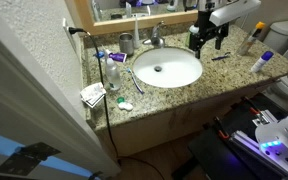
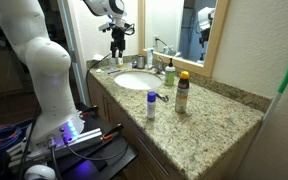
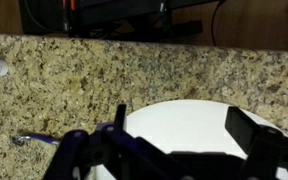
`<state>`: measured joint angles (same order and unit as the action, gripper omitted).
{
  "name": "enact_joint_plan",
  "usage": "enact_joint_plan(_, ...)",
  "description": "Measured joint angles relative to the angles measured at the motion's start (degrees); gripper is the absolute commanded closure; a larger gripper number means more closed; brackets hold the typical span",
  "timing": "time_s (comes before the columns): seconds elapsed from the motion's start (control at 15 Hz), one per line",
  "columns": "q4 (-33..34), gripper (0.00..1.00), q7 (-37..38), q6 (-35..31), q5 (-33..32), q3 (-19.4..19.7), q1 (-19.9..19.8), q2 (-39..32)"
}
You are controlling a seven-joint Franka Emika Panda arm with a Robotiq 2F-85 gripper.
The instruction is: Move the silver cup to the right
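Observation:
The silver cup stands upright at the back of the granite counter, left of the chrome faucet and behind the white sink. My gripper hangs above the counter on the other side of the faucet, well apart from the cup. It also shows in an exterior view. In the wrist view the gripper is open and empty, with the sink's rim below it. I cannot make out the cup in the wrist view.
A clear plastic bottle and some packets lie left of the sink. Two bottles stand at the right end of the counter. A thin blue-handled item lies beside the sink. A mirror backs the counter.

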<state>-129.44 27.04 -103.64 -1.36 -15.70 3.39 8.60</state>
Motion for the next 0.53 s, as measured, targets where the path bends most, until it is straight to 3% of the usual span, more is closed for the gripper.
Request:
enact_joint_plan(0.33, 0.2, 0.00, 0.0, 0.0, 0.3, 0.6, 0.9, -0.4)
enact_joint_plan(0.53, 4.6, 0.00, 1.6, -0.8, 4.6, 0.7, 2.7, -4.3)
